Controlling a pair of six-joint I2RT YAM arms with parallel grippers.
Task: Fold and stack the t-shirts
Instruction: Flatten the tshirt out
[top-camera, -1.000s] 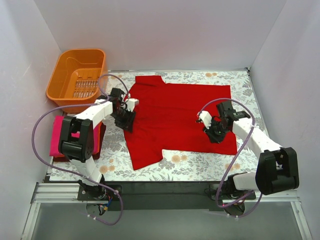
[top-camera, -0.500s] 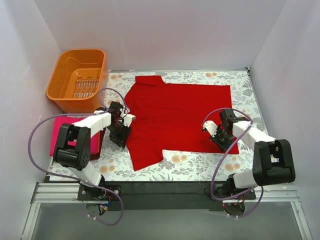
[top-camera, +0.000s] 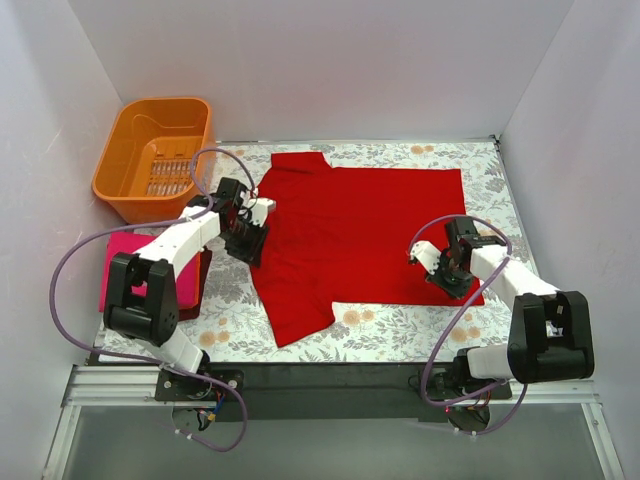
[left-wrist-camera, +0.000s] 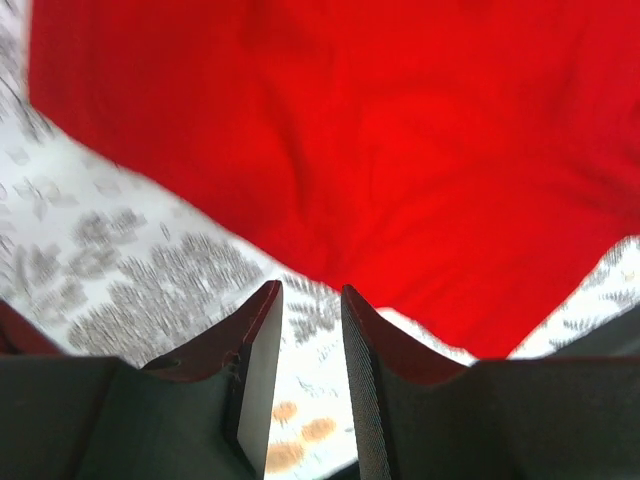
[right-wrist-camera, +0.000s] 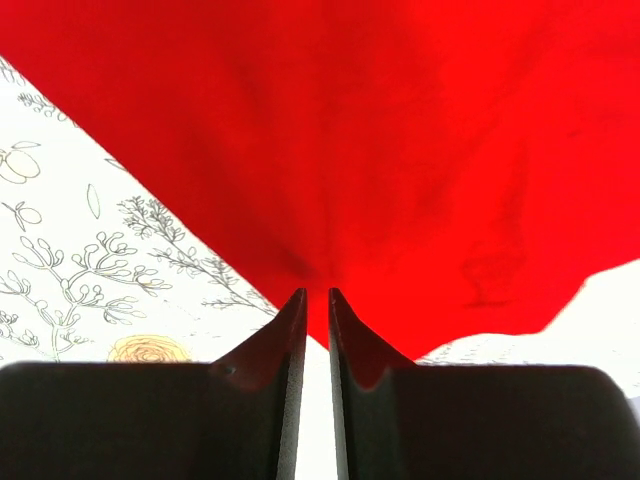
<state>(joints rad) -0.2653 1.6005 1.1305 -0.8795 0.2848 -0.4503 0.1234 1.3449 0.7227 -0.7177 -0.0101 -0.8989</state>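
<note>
A bright red t-shirt (top-camera: 360, 235) lies spread flat on the floral cloth (top-camera: 400, 325), collar toward the back left. My left gripper (top-camera: 247, 240) hovers at its left edge. In the left wrist view the left gripper (left-wrist-camera: 310, 290) is open a little, with only floral cloth between the fingers and the red t-shirt (left-wrist-camera: 380, 150) just ahead. My right gripper (top-camera: 452, 278) sits at the shirt's front right hem. In the right wrist view the right gripper (right-wrist-camera: 316, 292) is nearly closed on the hem of the red t-shirt (right-wrist-camera: 380, 130), and creases run toward its tips.
An orange slotted basket (top-camera: 155, 150) stands at the back left. A folded magenta-pink t-shirt (top-camera: 118, 272) lies on a dark red one (top-camera: 203, 275) at the left edge, beside the left arm. White walls close in on three sides.
The left gripper dipped toward the front and came back up to the shirt's left edge. The right gripper slid right and forward to the front hem. The shirt's front left sleeve shifted slightly.
</note>
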